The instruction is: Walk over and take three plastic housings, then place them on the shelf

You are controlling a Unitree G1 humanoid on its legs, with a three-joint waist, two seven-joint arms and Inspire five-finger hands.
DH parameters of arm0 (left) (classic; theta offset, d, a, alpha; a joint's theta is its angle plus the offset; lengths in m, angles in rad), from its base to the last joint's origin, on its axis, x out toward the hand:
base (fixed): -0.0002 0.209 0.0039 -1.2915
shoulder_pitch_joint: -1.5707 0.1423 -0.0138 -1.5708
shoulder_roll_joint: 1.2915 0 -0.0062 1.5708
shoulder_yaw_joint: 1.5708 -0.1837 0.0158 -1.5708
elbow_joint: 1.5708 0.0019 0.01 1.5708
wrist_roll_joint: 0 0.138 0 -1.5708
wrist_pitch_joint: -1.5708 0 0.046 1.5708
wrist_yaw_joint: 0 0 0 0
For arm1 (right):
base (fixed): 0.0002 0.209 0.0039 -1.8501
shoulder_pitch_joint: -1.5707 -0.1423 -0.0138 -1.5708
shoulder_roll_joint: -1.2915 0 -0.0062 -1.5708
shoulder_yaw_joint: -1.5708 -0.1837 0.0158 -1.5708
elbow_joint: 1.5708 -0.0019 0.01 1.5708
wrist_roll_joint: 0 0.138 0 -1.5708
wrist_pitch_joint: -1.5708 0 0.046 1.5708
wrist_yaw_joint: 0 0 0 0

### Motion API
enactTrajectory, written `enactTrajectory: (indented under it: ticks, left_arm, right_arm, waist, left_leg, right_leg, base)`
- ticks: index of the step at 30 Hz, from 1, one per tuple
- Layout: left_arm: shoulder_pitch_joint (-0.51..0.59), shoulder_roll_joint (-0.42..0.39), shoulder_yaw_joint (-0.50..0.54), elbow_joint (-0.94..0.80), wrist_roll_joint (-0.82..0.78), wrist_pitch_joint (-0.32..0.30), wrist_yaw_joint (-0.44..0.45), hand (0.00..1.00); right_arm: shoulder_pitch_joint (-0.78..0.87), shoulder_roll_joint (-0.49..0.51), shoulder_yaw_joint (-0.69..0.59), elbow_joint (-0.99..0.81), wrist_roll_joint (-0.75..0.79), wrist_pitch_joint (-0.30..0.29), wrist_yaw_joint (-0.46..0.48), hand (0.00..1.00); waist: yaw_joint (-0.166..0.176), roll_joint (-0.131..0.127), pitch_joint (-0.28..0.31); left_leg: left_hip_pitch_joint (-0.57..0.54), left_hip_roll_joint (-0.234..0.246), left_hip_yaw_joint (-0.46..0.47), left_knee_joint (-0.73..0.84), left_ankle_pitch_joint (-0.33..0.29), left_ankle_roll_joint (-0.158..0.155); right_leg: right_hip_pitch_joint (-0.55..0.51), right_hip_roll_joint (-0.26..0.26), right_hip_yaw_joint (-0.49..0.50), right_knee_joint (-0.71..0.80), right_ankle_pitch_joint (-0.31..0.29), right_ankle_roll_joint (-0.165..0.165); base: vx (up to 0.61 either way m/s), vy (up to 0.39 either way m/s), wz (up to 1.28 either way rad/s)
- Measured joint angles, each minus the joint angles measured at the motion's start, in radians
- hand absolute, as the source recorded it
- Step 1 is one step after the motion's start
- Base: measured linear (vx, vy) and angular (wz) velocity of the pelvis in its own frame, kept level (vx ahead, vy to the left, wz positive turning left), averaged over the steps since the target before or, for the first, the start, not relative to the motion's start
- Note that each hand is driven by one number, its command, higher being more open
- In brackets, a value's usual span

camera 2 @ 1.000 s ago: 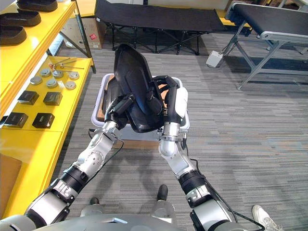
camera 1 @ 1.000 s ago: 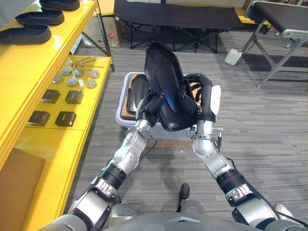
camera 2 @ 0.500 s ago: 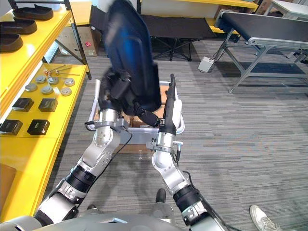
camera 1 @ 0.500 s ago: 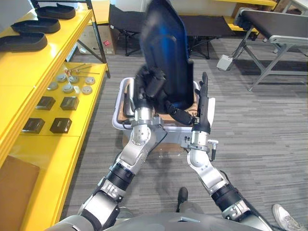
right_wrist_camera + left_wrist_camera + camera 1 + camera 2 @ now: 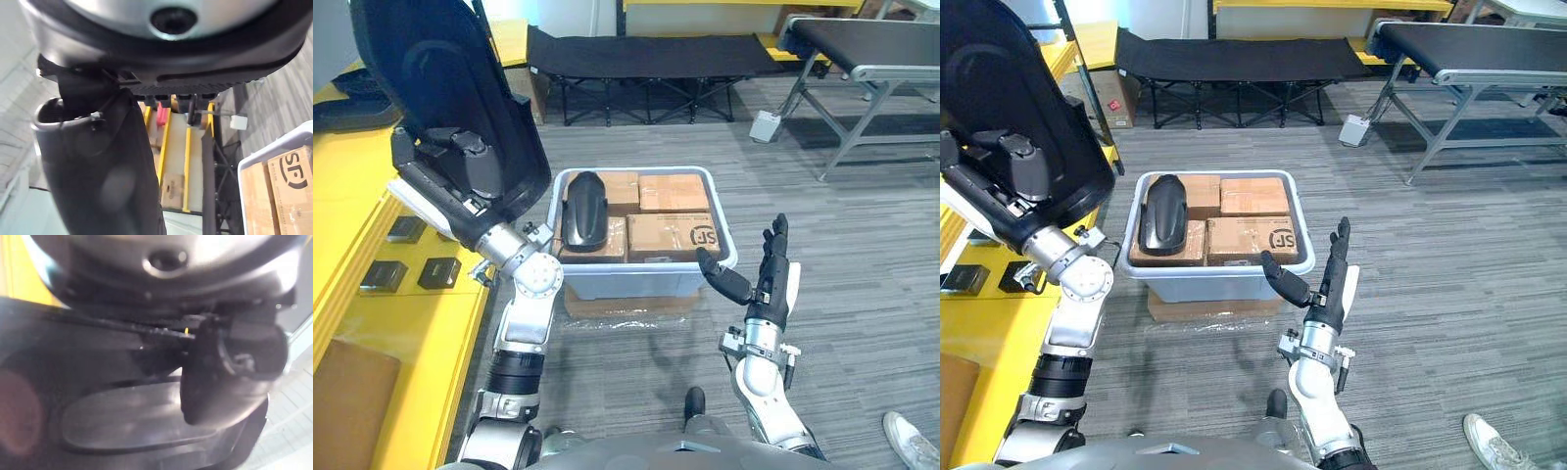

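A large black plastic housing (image 5: pixel 431 69) is raised at the upper left, above the yellow shelf (image 5: pixel 372 323). My left hand (image 5: pixel 460 162) is shut on its lower part, and in the left wrist view the thumb (image 5: pixel 230 372) presses on the glossy shell (image 5: pixel 137 416). A second, smaller black housing (image 5: pixel 582 208) lies in the grey bin (image 5: pixel 641 279) on top of cardboard boxes (image 5: pixel 671 235). My right hand (image 5: pixel 769 279) stands open and empty in front of the bin's right corner, fingers straight up and thumb (image 5: pixel 1283 282) spread.
Small black boxes (image 5: pixel 440 271) and a cardboard sheet (image 5: pixel 342 392) lie on the shelf's lower level. A black folding cot (image 5: pixel 646 54) stands behind the bin and a conveyor frame (image 5: pixel 862 39) at the far right. Grey carpet surrounds the bin.
My left arm has swung the housing up and left over the shelf. My right hand has let go of it, opened and dropped in front of the bin. The camera also shifted.
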Motion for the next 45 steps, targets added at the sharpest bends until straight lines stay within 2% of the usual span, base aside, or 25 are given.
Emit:
enactTrajectory:
  ticks: [1, 4, 7, 10, 13, 16, 19, 22, 26, 28, 31, 33, 38, 41, 45]
  left_arm:
    - [0.029, 0.000, -0.015, 0.002, -0.022, -0.011, -0.024, 0.00]
    - [0.069, -0.011, -0.034, 0.044, -0.104, -0.061, -0.093, 0.00]
    - [0.153, -0.021, -0.031, 0.062, -0.219, -0.121, -0.213, 0.00]
    - [0.277, -0.021, -0.009, 0.054, -0.330, -0.178, -0.382, 0.00]
    - [0.359, -0.021, 0.013, 0.008, -0.411, -0.183, -0.472, 0.00]
    - [0.396, -0.021, 0.031, -0.033, -0.473, -0.205, -0.517, 0.00]
    - [0.419, -0.020, 0.065, -0.082, -0.476, -0.224, -0.521, 0.00]
    - [0.422, -0.020, 0.084, -0.109, -0.476, -0.226, -0.520, 0.00]
    - [0.443, -0.021, 0.105, -0.168, -0.489, -0.226, -0.522, 0.00]
    - [0.482, -0.033, 0.114, -0.219, -0.572, -0.245, -0.554, 0.00]
    - [0.513, -0.052, 0.142, -0.255, -0.595, -0.249, -0.571, 0.00]
    - [0.538, -0.055, 0.173, -0.283, -0.635, -0.263, -0.591, 0.00]
    - [0.605, -0.075, 0.225, -0.336, -0.668, -0.264, -0.641, 0.00]
    - [0.641, -0.080, 0.230, -0.346, -0.669, -0.264, -0.673, 0.00]
    - [0.685, -0.094, 0.228, -0.350, -0.682, -0.264, -0.733, 0.00]
  right_arm:
    - [0.002, 0.000, -0.011, 0.000, 0.003, -0.004, 0.018, 1.00]
    - [0.021, 0.001, -0.033, 0.000, 0.026, -0.007, 0.043, 1.00]
    - [0.053, 0.006, -0.064, 0.000, 0.067, -0.006, 0.092, 1.00]
    - [0.079, 0.007, -0.106, 0.000, 0.202, 0.038, 0.212, 1.00]
    - [0.099, 0.006, -0.128, 0.000, 0.302, 0.071, 0.283, 1.00]
    - [0.123, 0.006, -0.148, 0.000, 0.325, 0.079, 0.300, 1.00]
    - [0.119, 0.006, -0.157, 0.000, 0.325, 0.079, 0.334, 1.00]
    - [0.113, 0.005, -0.155, 0.000, 0.324, 0.081, 0.360, 1.00]
    - [0.089, -0.002, -0.095, 0.000, 0.303, 0.111, 0.387, 1.00]
    - [0.067, -0.003, -0.032, 0.000, 0.294, 0.127, 0.409, 1.00]
    - [0.033, -0.003, 0.030, 0.000, 0.233, 0.139, 0.415, 1.00]
    - [-0.034, -0.003, 0.091, 0.003, 0.221, 0.139, 0.424, 1.00]
    - [-0.154, -0.003, 0.146, 0.011, 0.191, 0.136, 0.423, 1.00]
    - [-0.178, -0.004, 0.149, 0.012, 0.193, 0.131, 0.427, 1.00]
    - [-0.178, -0.004, 0.160, 0.015, 0.196, 0.131, 0.441, 1.00]
  waist:
    - [-0.010, 0.004, -0.002]
    - [-0.012, 0.012, -0.007]
    - [-0.012, 0.015, -0.009]
    - [-0.007, 0.016, -0.009]
    - [-0.001, 0.020, -0.009]
    - [0.019, 0.024, -0.010]
    - [0.021, 0.028, -0.012]
    - [0.039, 0.036, -0.017]
    - [0.066, 0.044, -0.022]
    - [0.088, 0.045, -0.022]
    - [0.124, 0.043, -0.023]
    - [0.162, 0.041, -0.023]
    - [0.219, 0.036, -0.024]
    - [0.234, 0.039, -0.023]
    - [0.236, 0.048, -0.017]
  left_leg:
    - [0.000, 0.000, 0.001, 0.000, 0.001, 0.000]
    - [0.002, 0.000, 0.007, 0.002, 0.002, 0.002]
    - [0.008, 0.000, 0.018, 0.002, -0.002, 0.003]
    - [0.014, 0.000, 0.026, 0.006, -0.012, 0.006]
    - [0.014, 0.001, 0.026, 0.006, -0.014, 0.004]
    - [0.016, 0.001, 0.019, 0.006, -0.015, 0.003]
    - [0.013, 0.001, -0.003, 0.005, -0.014, 0.003]
    - [0.006, 0.001, -0.023, 0.005, -0.014, 0.004]
    - [-0.025, 0.002, -0.094, 0.005, -0.008, 0.008]
    - [-0.044, 0.001, -0.142, 0.008, 0.000, 0.016]
    - [-0.058, 0.000, -0.189, 0.013, 0.000, 0.016]
    - [-0.083, -0.002, -0.228, 0.024, 0.003, 0.012]
    - [-0.089, -0.009, -0.299, 0.026, 0.008, 0.010]
    - [-0.091, -0.012, -0.335, 0.030, 0.005, 0.016]
    - [-0.101, -0.018, -0.370, 0.041, 0.004, 0.019]
  right_leg:
    - [-0.001, 0.000, 0.001, 0.000, 0.005, 0.007]
    - [-0.002, 0.001, 0.007, 0.000, 0.006, 0.008]
    - [-0.003, 0.002, 0.016, 0.000, 0.006, 0.009]
    - [-0.001, 0.003, 0.024, 0.000, 0.004, 0.011]
    - [0.001, 0.003, 0.022, 0.000, 0.001, 0.012]
    - [0.010, 0.002, 0.013, 0.000, -0.006, 0.017]
    - [0.023, -0.001, -0.008, 0.000, -0.015, 0.012]
    - [0.033, -0.003, -0.027, -0.001, -0.022, 0.014]
    - [0.052, -0.007, -0.094, -0.005, -0.035, 0.015]
    - [0.073, -0.010, -0.143, 0.000, -0.035, 0.020]
    - [0.101, -0.012, -0.192, 0.000, -0.042, 0.025]
    - [0.111, -0.012, -0.236, 0.000, -0.042, 0.025]
    - [0.164, -0.014, -0.316, 0.000, -0.060, 0.037]
    - [0.193, -0.014, -0.357, 0.000, -0.083, 0.042]
    - [0.220, -0.014, -0.396, 0.000, -0.097, 0.042]
  base:
    - [0.02, 0.009, -0.04]
    - [0.01, 0.006, -0.06]
    - [0.00, 0.005, -0.10]
    - [-0.01, 0.003, -0.05]
    - [0.00, 0.000, 0.00]
    - [-0.01, 0.001, 0.08]
    - [-0.01, 0.001, 0.17]
    - [-0.01, 0.003, 0.20]
    - [0.01, 0.001, 0.46]
    - [0.05, 0.007, 0.57]
    - [0.05, 0.012, 0.53]
    - [0.03, 0.008, 0.48]
    - [0.01, 0.004, 0.44]
    - [-0.01, -0.001, 0.37]
    - [-0.01, 0.006, 0.29]
